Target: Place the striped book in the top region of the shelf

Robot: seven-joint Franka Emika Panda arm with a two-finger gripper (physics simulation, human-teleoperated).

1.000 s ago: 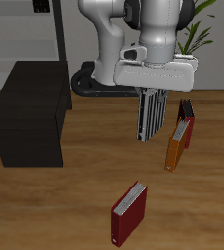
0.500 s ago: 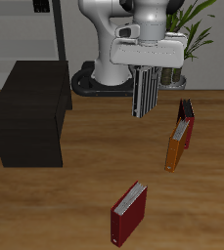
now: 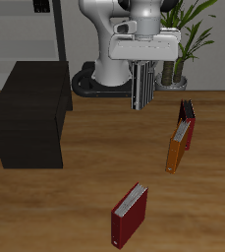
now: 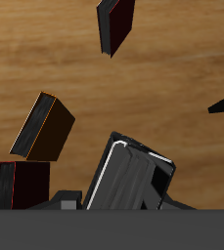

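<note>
1. Since a second ago, the gripper (image 3: 143, 71) has risen and pulled back toward the robot's base, carrying the striped book (image 3: 143, 87) clear of the table.
2. Nearest the front edge lies a dark red book (image 3: 130, 216), untouched.
3. Farther back stand the orange book (image 3: 176, 146) and another dark red one behind it.
4. Fingers are clamped on the striped book, which hangs upright in the air.
5. Transport is the step in hand: next, I judge, swing across to the shelf (image 3: 30, 114) and lower the book onto its top.
</note>
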